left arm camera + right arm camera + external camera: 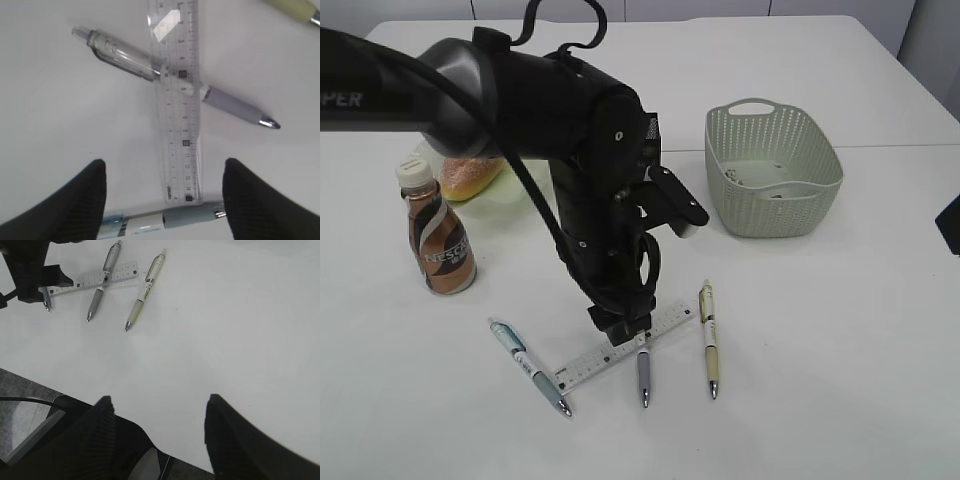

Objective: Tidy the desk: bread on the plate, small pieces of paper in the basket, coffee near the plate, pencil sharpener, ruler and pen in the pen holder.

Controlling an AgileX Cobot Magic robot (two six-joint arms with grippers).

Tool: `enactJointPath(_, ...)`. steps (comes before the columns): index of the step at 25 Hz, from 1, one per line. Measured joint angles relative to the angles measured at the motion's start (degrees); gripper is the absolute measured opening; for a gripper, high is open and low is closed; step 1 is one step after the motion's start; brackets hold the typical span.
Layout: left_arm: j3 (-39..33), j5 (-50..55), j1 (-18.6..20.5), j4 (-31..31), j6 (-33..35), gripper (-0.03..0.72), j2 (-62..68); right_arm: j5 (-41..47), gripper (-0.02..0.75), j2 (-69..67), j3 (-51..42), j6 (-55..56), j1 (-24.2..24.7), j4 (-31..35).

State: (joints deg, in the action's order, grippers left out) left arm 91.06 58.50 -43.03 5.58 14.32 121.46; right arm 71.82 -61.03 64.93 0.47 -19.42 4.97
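Observation:
My left gripper [620, 325] hangs open just above the clear ruler [620, 350], its fingers [90, 200] either side of the ruler's end [180, 125]. A grey pen [235, 105] crosses the ruler. A blue pen [165, 220] lies at the ruler's tip, and a yellow-green pen [709, 335] lies to the right. Bread [470, 175] rests on the pale green plate [515, 200], with the coffee bottle [438, 235] standing in front. Paper pieces [752, 180] lie in the basket [775, 210]. The black pen holder [653, 130] shows behind the arm. The pencil sharpener is out of view. My right gripper [160, 399] is open and holds nothing.
The left arm [570, 130] covers the middle of the table and hides part of the plate and the pen holder. In the right wrist view the table's near edge [30, 380] runs close below the gripper. White tabletop lies between the pens and the basket.

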Motion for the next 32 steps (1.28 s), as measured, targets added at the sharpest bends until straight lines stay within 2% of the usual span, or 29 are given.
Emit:
enactJointPath(23, 1.7, -1.9, 0.0, -2.4, 0.0, 0.527, 6.1, 0.0, 0.448, 0.0, -0.1, 0.0, 0.0, 0.0)
enactJointPath(32, 1.7, -2.6, 0.0, -1.5, 0.0, 0.527, 6.8, 0.0, 0.448, 0.0, -0.1, 0.0, 0.0, 0.0)
